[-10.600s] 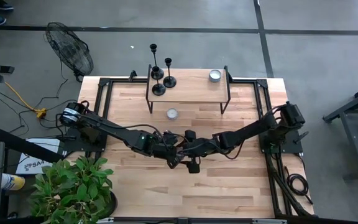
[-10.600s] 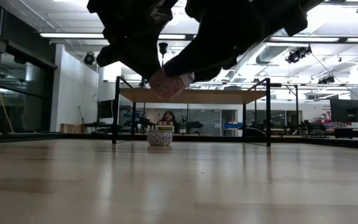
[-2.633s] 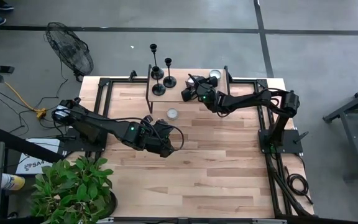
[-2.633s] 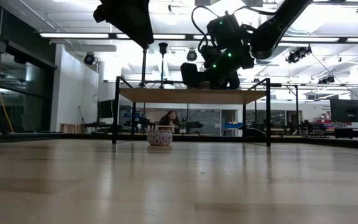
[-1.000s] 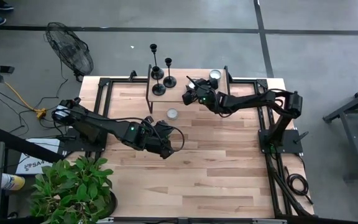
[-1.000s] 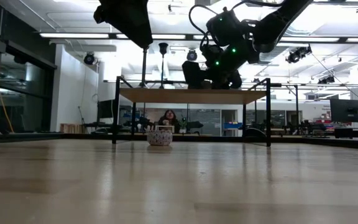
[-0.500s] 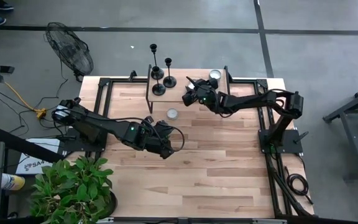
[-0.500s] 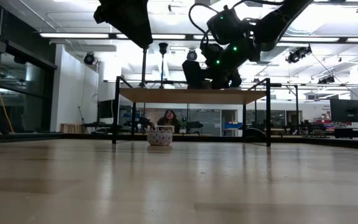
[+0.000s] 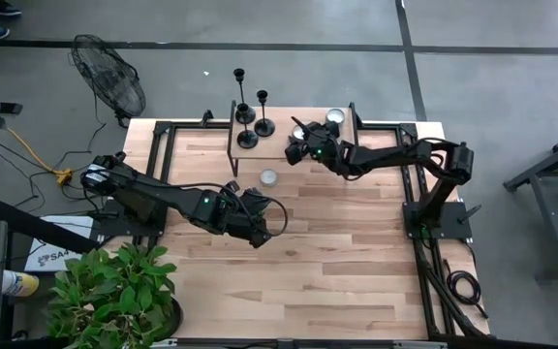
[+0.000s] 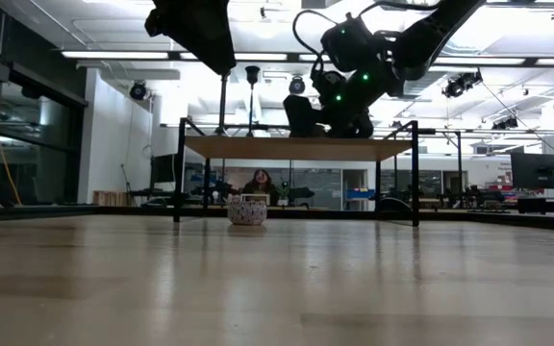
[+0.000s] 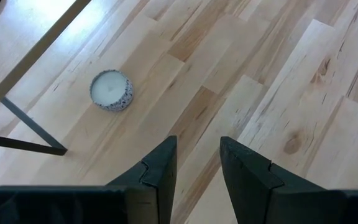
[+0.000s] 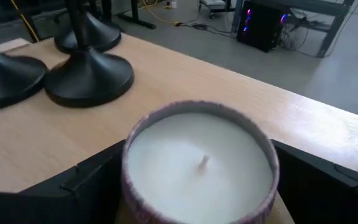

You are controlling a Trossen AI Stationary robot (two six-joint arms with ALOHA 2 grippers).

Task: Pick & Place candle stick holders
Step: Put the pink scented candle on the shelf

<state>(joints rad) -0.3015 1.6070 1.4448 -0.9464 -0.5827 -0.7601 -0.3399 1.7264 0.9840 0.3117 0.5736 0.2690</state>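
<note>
Three black candle stick holders (image 9: 248, 136) stand on their round bases at the left end of a raised wooden shelf (image 9: 342, 145); the bases (image 12: 89, 78) also show in the right wrist view. My right gripper (image 9: 299, 143) reaches over the shelf just right of them. It is open, with a white jar candle (image 12: 197, 162) between its fingers. My left gripper (image 11: 197, 174) hangs open and empty above the table (image 9: 356, 252), nearer than the shelf. A second candle (image 11: 110, 90) sits on the table under the shelf's near edge. My right gripper has its fingers (image 12: 92, 180) close on either side of the jar candle's wall (image 12: 132, 186), coming nearly level from the table's right. Whether they touch it I cannot tell. The candle stands upright on the shelf.
Another candle (image 9: 334, 117) stands at the shelf's far right. The shelf's black legs (image 9: 234, 160) and the black frames (image 9: 158, 174) along both table sides limit movement. A fan (image 9: 109, 78) stands off the table's left, and a plant at its near left corner. The rest of the near half of the table is bare wood.
</note>
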